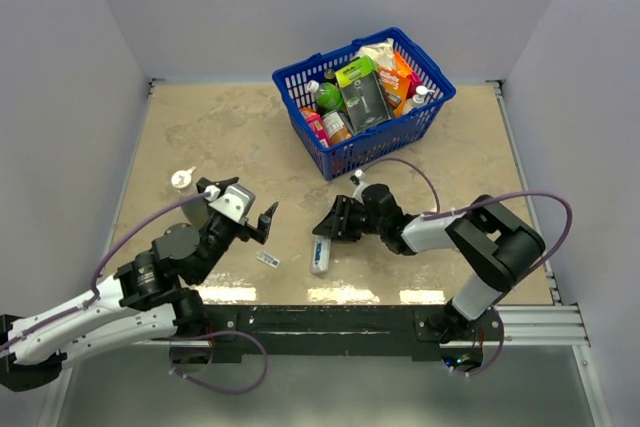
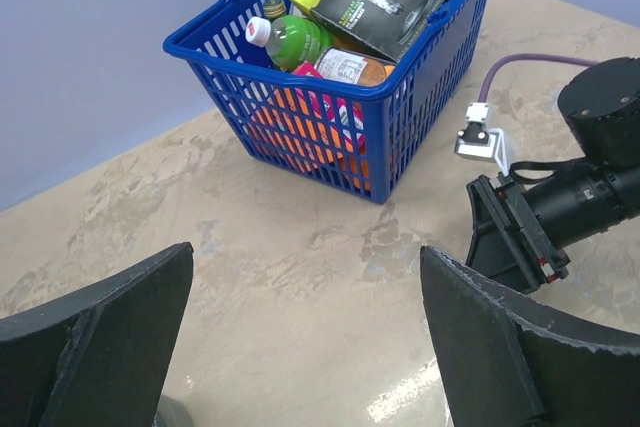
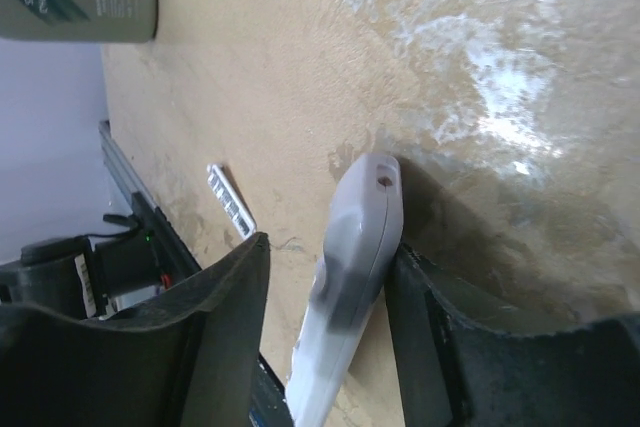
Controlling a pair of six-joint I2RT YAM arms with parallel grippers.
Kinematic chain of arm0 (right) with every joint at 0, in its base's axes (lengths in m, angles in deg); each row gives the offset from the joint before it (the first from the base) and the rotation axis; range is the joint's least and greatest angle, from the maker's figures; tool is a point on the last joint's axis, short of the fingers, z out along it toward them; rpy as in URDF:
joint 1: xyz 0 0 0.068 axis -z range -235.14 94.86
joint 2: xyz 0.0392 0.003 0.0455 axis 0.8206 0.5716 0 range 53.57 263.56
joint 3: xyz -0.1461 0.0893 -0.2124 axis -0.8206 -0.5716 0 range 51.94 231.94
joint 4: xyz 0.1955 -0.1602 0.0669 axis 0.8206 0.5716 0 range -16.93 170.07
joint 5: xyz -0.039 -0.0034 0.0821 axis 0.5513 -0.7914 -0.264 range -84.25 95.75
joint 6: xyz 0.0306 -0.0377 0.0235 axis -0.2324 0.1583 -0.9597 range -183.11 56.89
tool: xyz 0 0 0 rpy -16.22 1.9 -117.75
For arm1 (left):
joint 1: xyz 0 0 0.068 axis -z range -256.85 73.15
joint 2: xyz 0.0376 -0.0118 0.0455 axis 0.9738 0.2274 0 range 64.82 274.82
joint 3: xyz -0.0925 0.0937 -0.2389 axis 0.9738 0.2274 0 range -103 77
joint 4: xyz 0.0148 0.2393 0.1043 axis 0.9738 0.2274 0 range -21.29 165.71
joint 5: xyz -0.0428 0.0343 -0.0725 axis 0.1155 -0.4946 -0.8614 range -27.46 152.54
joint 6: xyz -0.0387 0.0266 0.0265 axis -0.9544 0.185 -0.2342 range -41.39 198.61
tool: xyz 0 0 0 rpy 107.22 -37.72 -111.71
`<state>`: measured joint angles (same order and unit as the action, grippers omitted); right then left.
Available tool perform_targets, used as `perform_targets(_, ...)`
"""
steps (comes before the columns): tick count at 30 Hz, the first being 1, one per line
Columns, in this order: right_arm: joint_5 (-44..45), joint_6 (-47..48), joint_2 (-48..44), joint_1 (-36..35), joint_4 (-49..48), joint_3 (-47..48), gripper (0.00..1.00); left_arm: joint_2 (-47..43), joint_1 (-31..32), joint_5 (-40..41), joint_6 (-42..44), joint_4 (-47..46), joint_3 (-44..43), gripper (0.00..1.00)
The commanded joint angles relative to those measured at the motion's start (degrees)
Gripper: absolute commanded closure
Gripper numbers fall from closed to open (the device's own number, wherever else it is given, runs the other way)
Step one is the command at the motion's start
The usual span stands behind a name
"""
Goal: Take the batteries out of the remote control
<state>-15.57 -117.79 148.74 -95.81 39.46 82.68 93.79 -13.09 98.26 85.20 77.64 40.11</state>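
- Remote control lies on the bench between the right end effector's spread fingers, unpinched.
- Its long axis runs from the fingers toward the bench's near edge.

White remote control, blue slatted basket, mottled beige table

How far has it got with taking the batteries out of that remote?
Early on. A small white ribbed strip, perhaps the cover, lies beside the remote control. The right gripper straddles the remote, jaws loose; the left gripper hangs open, empty. I see no loose batteries, so pulling them is left.
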Motion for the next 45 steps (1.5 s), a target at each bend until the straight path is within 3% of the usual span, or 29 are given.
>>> perform_targets(1, 9.7, -0.3, -4.6, -0.1, 9.8, 2.8, 0.46, 0.6, 0.0, 2.0, -1.0, -1.3, 0.1, 0.02)
perform_targets(13, 26.0, -8.5, -12.0, 0.2, 35.0, 9.4, 0.42, 2.0, 0.0, 1.9, -1.5, -1.4, -0.2, 0.03)
perform_targets(21, 49.7, -23.5, -19.5, 2.5, 60.0, 14.7, 0.42, 1.8, 0.0, 2.1, -1.7, -1.6, -0.3, 0.05)
perform_targets(30, 52.4, -29.6, -15.7, 20.3, 77.6, 22.0, 0.52, 0.7, 0.0, 2.1, -2.3, -1.1, -0.5, 0.07)
perform_targets(39, 54.1, -27.9, -20.8, 40.2, 78.5, 17.4, 0.52, 0.3, 0.0, 2.3, -3.0, -0.4, -0.7, 0.09)
perform_targets(45, 58.3, -28.6, -22.1, 48.8, 79.2, 13.2, 0.51, 0.2, 0.0, 2.1, -2.5, -1.5, -0.1, 0.09)
